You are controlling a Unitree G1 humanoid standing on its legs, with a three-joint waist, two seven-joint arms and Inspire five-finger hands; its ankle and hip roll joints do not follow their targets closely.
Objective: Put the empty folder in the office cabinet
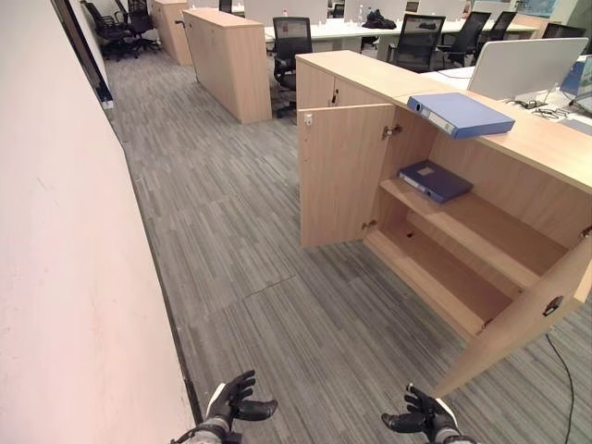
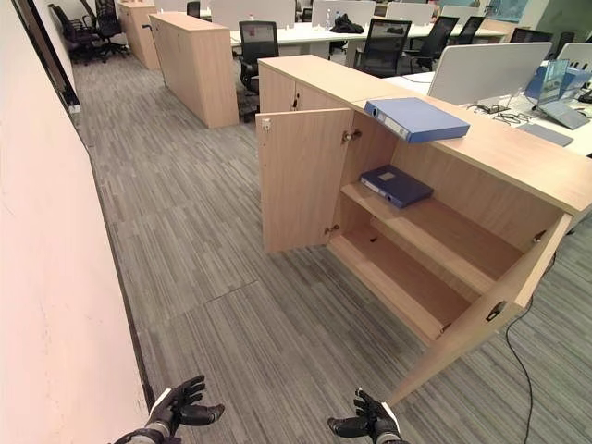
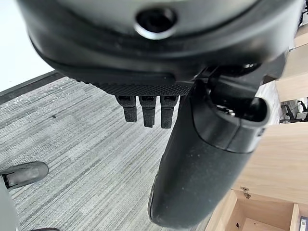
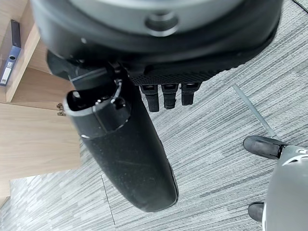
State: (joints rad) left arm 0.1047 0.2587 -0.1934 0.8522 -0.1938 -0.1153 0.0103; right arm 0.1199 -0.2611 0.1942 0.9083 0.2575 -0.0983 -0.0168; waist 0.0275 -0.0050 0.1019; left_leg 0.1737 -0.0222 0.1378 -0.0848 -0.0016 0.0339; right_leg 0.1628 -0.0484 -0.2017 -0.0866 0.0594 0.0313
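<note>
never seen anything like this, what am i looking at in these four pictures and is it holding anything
This is a two-legged humanoid robot with dark hands. Two pictures come from cameras in its head, looking down and ahead. At the bottom you see its left hand and right hand, both relaxed and holding nothing. Ahead stands a wooden office cabinet with both doors open. One blue folder lies on the cabinet's top; a darker blue folder lies on the upper shelf inside. The other two pictures come from wrist cameras, so each hand's thumb and fingers loom large over the grey carpet.
</note>
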